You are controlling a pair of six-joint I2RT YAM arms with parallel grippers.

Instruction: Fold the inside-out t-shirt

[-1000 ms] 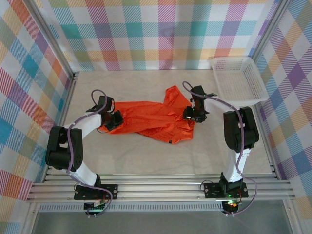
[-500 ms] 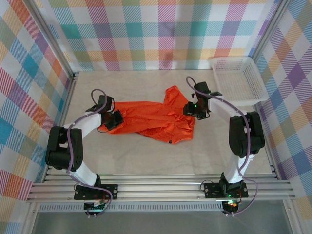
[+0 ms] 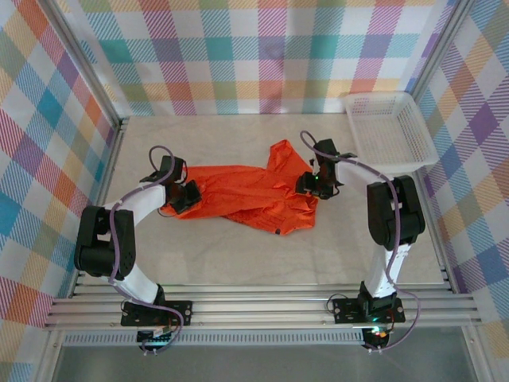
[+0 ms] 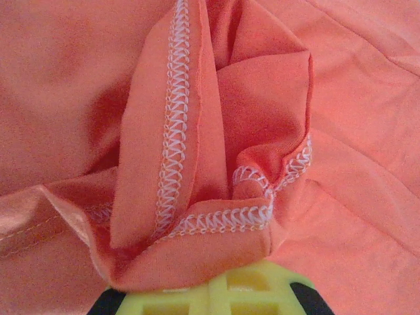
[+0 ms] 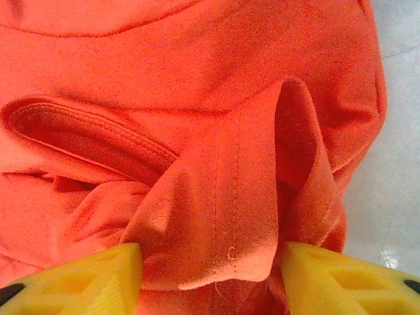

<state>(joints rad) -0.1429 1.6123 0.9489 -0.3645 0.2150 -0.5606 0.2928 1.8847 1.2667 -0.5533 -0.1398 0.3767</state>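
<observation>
One orange t-shirt (image 3: pixel 246 195) lies crumpled in the middle of the table (image 3: pixel 238 255), seams showing, its long axis running left to right. One white mesh basket (image 3: pixel 388 127) sits at the far right corner, apart from it. Of the two grippers, the left gripper (image 3: pixel 184 199) is clamped on the shirt's left end. The right gripper (image 3: pixel 310 185) has its jaws apart, astride a fold at the right end.

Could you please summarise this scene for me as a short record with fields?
garment: orange t-shirt, crumpled on table, stitched seams showing
left gripper: shut on a bunched, seamed edge of the t-shirt
right gripper: jaws apart, a fold of t-shirt between them
basket: far right corner, apart from t-shirt
folding: not yet done
</observation>
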